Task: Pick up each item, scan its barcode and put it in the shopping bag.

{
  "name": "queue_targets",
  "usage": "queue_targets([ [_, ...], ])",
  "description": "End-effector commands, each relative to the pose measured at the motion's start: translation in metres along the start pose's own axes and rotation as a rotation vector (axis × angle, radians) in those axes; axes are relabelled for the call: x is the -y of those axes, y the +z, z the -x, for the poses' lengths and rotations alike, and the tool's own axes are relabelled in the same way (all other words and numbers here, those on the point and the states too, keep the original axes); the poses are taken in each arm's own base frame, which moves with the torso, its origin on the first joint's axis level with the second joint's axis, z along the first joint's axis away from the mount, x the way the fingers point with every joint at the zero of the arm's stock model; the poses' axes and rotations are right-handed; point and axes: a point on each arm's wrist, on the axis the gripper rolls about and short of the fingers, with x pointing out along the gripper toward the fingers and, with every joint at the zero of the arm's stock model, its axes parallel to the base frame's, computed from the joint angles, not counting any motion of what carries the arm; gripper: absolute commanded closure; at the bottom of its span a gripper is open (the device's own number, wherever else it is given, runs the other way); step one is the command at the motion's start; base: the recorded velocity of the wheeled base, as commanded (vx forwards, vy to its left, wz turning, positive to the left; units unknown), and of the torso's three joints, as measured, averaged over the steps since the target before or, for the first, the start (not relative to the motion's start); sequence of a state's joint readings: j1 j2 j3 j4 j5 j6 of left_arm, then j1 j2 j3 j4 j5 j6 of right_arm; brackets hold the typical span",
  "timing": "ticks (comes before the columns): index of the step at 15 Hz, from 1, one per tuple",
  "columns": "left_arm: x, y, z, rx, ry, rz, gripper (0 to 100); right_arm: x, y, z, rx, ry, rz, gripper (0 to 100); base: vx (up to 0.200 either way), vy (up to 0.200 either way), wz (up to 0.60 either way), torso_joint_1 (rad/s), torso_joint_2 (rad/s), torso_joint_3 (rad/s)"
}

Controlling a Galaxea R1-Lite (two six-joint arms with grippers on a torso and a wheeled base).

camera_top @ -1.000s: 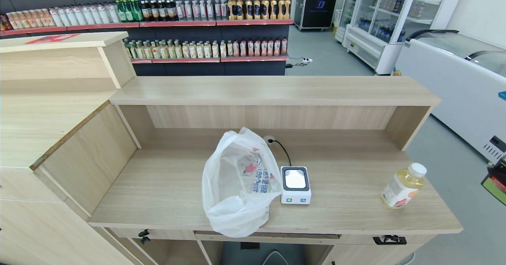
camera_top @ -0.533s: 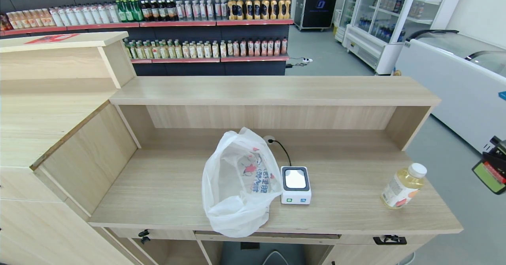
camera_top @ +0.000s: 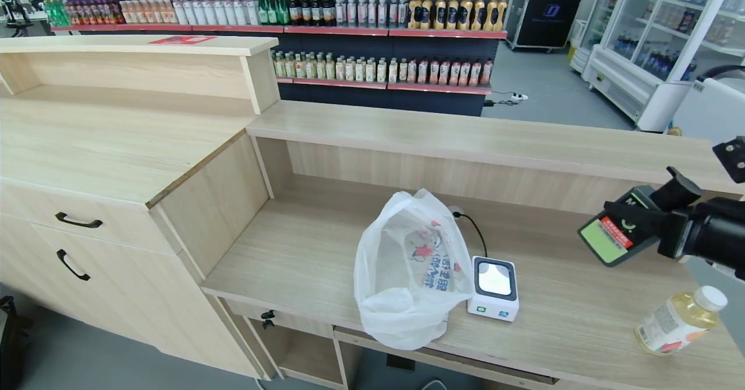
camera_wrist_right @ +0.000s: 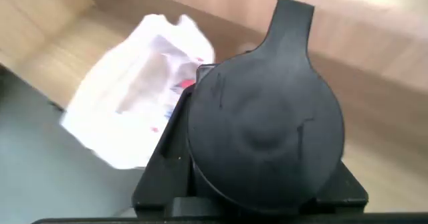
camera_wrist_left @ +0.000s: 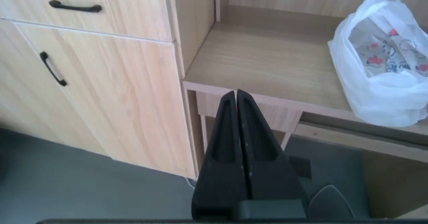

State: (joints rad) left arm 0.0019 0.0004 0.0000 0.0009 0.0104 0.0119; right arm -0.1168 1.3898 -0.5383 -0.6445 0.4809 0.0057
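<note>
**A:** So, head view: anything new?

**B:** Camera swung. My right gripper (camera_top: 608, 238) came in near the bottle (camera_top: 678, 320) on the counter's (camera_top: 302, 256) right end.

**A:** Left wrist view?

**B:** Left gripper (camera_wrist_left: 237, 100) clenched, empty.

**A:** Right wrist view?

**B:** Right gripper's holding a black device. Bag (camera_wrist_right: 140, 97) beyond.

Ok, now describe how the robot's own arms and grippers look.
The left gripper is matt black: two long wedge-shaped fingers tapering to a narrow tip, without markings or cables. The right arm is black too, thick and rounded; a green and red label sits at its front, but it is on the black device the gripper holds.
</note>
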Motion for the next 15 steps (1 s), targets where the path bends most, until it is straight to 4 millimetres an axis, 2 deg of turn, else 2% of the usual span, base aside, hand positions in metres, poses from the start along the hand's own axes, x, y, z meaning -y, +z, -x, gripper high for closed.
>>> queue_targets([
  [1,0.000,0.000,0.000,0.001,0.003,0.000,100,0.011,-0.006,-0.029,-0.063,0.026,-0.228,100,0.000,0.000,0.00,0.000,0.00,0.000],
  [2,0.000,0.000,0.000,0.001,0.003,0.000,100,0.017,0.000,-0.042,-0.061,0.048,-0.373,100,0.000,0.000,0.00,0.000,0.00,0.000],
  [4,0.000,0.000,0.000,0.001,0.003,0.000,100,0.029,0.007,-0.063,-0.073,0.103,-0.480,100,0.000,0.000,0.00,0.000,0.00,0.000],
  [8,0.000,0.000,0.000,0.001,0.003,0.000,100,0.040,-0.026,-0.089,-0.195,0.111,-0.499,100,0.000,0.000,0.00,0.000,0.00,0.000],
  [13,0.000,0.000,0.000,0.001,0.003,0.000,100,0.049,-0.071,-0.102,-0.317,0.147,-0.397,100,0.000,0.000,0.00,0.000,0.00,0.000],
  [15,0.000,0.000,0.000,0.001,0.003,0.000,100,0.054,-0.078,-0.105,-0.329,0.146,-0.373,100,0.000,0.000,0.00,0.000,0.00,0.000],
])
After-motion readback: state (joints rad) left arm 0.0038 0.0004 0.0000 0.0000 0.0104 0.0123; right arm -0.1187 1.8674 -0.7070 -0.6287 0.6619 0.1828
